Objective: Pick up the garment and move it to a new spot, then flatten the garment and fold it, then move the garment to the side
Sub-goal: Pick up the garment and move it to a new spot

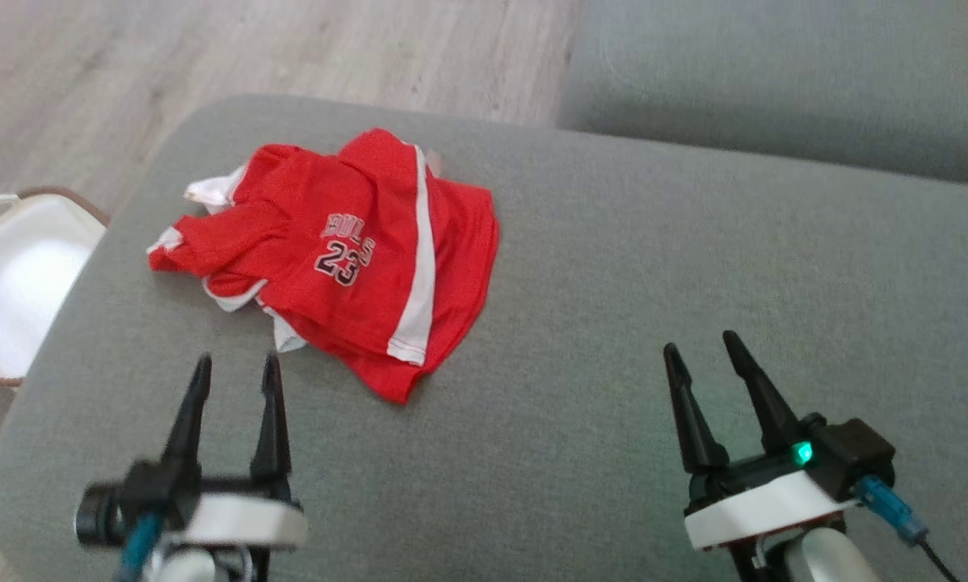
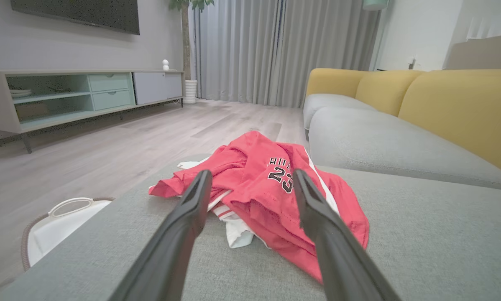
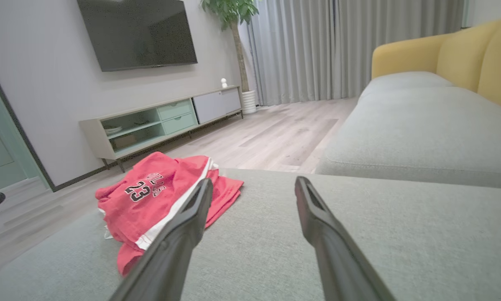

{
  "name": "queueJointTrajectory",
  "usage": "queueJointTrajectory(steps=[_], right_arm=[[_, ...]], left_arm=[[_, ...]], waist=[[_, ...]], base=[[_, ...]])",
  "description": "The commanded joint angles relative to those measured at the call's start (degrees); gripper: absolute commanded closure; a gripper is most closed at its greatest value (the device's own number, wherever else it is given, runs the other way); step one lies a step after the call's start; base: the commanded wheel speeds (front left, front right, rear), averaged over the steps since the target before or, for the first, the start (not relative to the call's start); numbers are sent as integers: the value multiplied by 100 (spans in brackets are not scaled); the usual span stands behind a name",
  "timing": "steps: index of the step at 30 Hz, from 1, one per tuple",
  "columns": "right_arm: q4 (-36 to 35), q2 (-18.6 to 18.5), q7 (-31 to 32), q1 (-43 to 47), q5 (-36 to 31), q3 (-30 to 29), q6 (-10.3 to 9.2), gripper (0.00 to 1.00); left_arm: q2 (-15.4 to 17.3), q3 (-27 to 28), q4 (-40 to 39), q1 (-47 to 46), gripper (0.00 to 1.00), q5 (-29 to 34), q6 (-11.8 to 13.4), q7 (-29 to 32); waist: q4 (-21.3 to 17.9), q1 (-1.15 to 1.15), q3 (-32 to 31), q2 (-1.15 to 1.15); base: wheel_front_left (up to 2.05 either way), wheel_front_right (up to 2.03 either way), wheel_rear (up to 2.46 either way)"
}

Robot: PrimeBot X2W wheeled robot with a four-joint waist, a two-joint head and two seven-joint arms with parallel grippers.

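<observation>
Red jersey (image 1: 347, 259) lies crumpled near the left edge of the grey cushion (image 1: 613, 364), left fingers (image 1: 271, 412) and right fingers (image 1: 688, 408) both spread and empty, so if you pinch just one loose layer you risk it slipping free or sliding off toward the basket (image 1: 23, 275).

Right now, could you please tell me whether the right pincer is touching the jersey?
Apart. The head view shows a wide stretch of bare grey cushion between the open right pincer and the jersey.

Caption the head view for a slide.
Crumpled jersey on grey cushion; left pincer and right pincer open, both empty.
</observation>
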Motion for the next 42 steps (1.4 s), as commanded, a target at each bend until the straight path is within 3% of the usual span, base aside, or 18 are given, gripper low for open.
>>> queueJointTrajectory(steps=[1,5,10,18,23,28,29,34,42], right_arm=[[-212,-39,-62,-282,-34,88,-4,0],[-256,-39,-62,-427,-95,-92,-4,0],[-300,-39,-62,-612,-181,-255,-4,0],[-375,-39,-62,-916,-200,-371,-4,0],[-414,-39,-62,-1058,-201,-357,-4,0],[-445,-39,-62,-1147,-195,-386,-4,0],[-448,-39,-62,-1155,-198,-391,-4,0],[-447,-39,-62,-1166,-202,-415,-4,0],[-402,-39,-62,-1092,-170,-454,-4,0]], left_arm=[[110,220,-131,-515,0,30,-30,-55],[649,37,619,-1611,0,74,-289,75],[1355,-506,1480,-2977,0,233,-380,864],[2017,-1784,2463,-4426,0,-682,-392,1572],[2241,-2317,3034,-4906,0,-1259,-392,1844],[2262,-2717,3440,-5145,0,-1893,-393,1995],[2274,-2773,3511,-5185,100,-1984,-393,1998],[2323,-2997,3664,-5284,100,-2306,-393,1839],[2416,-2973,3719,-5609,100,-2659,-393,715]], waist=[[-124,0,180,0],[-294,0,558,0],[-459,0,944,0],[-761,0,1480,0],[-914,0,1722,0],[-1013,0,1843,0],[-1026,0,1855,0],[-1081,0,1835,0],[-1029,0,1573,0]], base=[[0,0,0],[0,0,0],[0,0,0],[0,0,0],[0,0,0],[0,0,0],[0,0,0],[0,0,0],[0,0,0]])
